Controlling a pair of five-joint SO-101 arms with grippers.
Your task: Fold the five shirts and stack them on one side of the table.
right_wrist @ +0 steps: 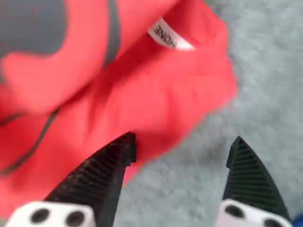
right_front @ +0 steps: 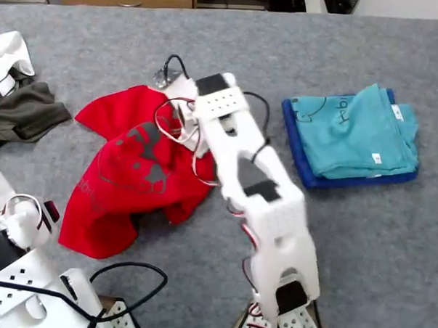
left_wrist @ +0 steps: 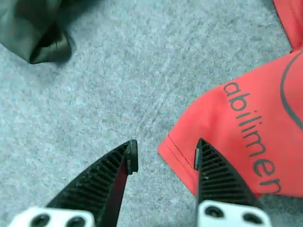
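Mid-table we find the red shirt (right_front: 131,175) lying rumpled; our left claw (left_wrist: 165,153) gapes over its hem corner; our right claw (right_wrist: 182,146) gapes astride its collar edge, probably both to pull it flat.

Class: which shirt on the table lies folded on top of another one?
The teal shirt, folded on the blue shirt. The red shirt lies crumpled and the olive shirt is bunched up.

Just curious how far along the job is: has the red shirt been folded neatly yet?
No, the red shirt lies crumpled and spread out on the grey table, unlike the folded teal shirt.
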